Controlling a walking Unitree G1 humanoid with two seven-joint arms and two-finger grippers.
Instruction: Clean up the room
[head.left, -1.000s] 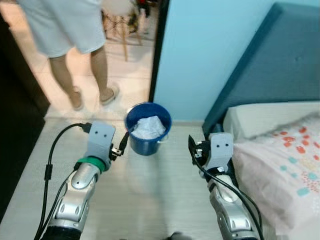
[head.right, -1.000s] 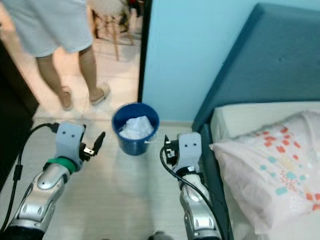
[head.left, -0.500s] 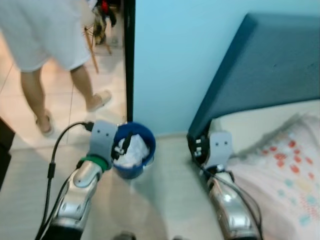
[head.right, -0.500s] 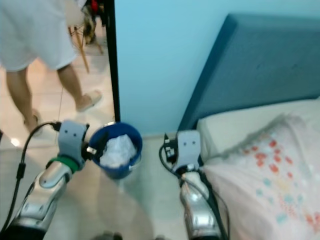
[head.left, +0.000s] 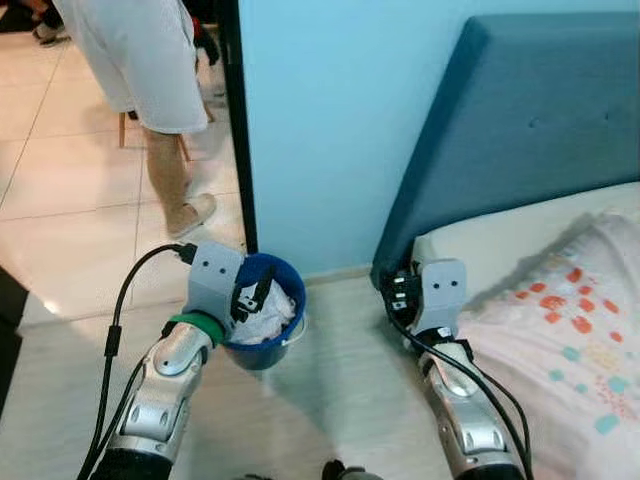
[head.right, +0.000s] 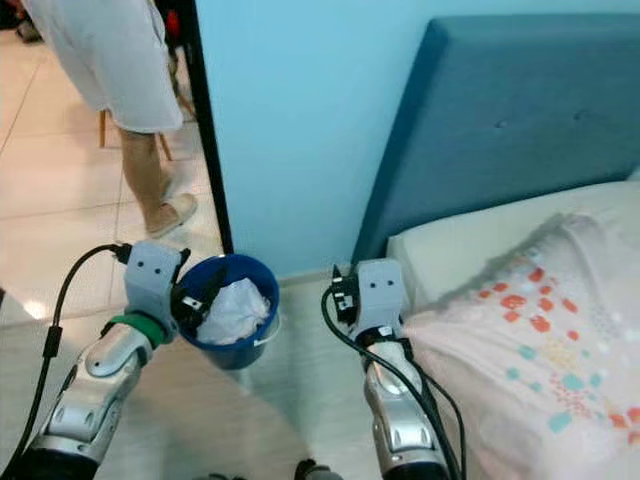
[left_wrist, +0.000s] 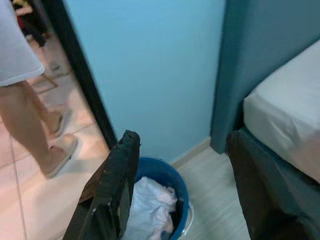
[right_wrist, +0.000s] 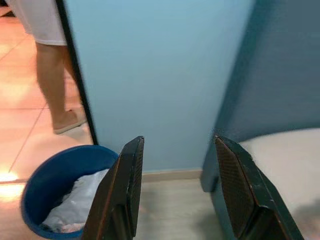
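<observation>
A blue bucket (head.left: 268, 318) holding crumpled white trash (left_wrist: 150, 207) stands on the pale wood floor by the light blue wall, beside the black door frame (head.left: 238, 150). My left gripper (head.left: 250, 295) hovers at the bucket's near rim, open, with nothing between its fingers (left_wrist: 122, 170). My right gripper (head.left: 397, 293) is held up near the corner of the bed, open and empty as well. In the right wrist view the bucket (right_wrist: 55, 170) lies off to one side of the right gripper (right_wrist: 178, 141).
A bed with a teal headboard (head.left: 520, 110) and a patterned pillow (head.left: 570, 330) fills the right side. A person (head.left: 150, 60) in light shorts stands in the doorway on the tiled floor. Bare floor lies between bucket and bed.
The camera has swung and the whole picture shifted. The bucket, once off to the right of my left gripper, now sits right behind it. The person has stepped within the doorway.
</observation>
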